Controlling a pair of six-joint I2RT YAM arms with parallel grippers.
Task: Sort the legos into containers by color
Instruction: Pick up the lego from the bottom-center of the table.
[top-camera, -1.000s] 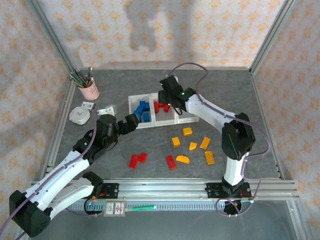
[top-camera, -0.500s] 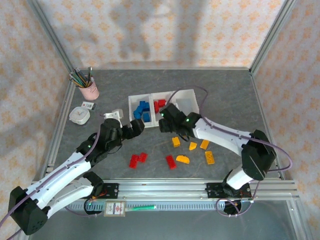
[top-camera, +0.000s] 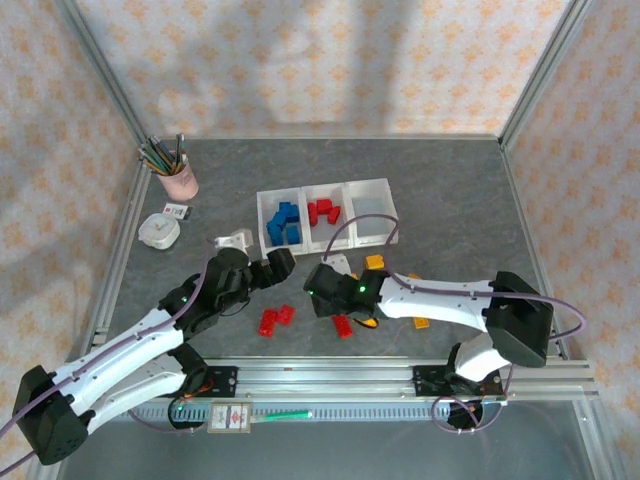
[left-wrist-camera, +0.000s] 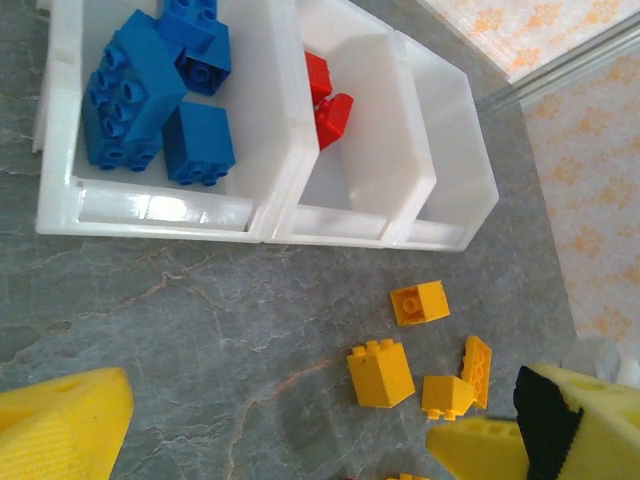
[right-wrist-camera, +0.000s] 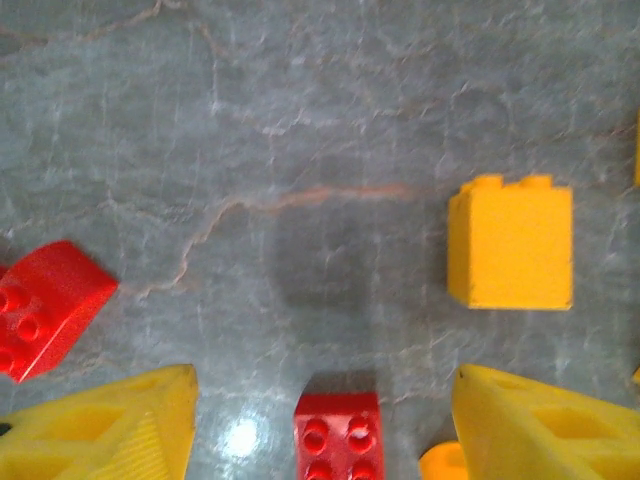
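The containers (top-camera: 325, 190) stand in a row at the back. The left one holds blue legos (left-wrist-camera: 150, 100), the middle one red legos (left-wrist-camera: 325, 100), and the right one (left-wrist-camera: 450, 160) is empty. My right gripper (right-wrist-camera: 325, 410) is open, low over the table, with a red lego (right-wrist-camera: 338, 435) lying loose between its fingers. Another red lego (right-wrist-camera: 45, 305) lies to its left and a yellow lego (right-wrist-camera: 512, 243) to its right. My left gripper (left-wrist-camera: 290, 430) hangs open and empty in front of the bins, near several yellow legos (left-wrist-camera: 380, 373). A red pair (top-camera: 275, 318) lies front centre.
A pink pencil cup (top-camera: 178, 180) stands at the back left, with a white round device (top-camera: 158, 230) and small white parts (top-camera: 232, 240) near it. Metal frame rails (top-camera: 330, 372) bound the table's front. Both arms meet close together at the centre front.
My right arm swung from above the bins down to the centre front, over a red lego, and its jaws widened. The left arm shifted slightly forward and right.
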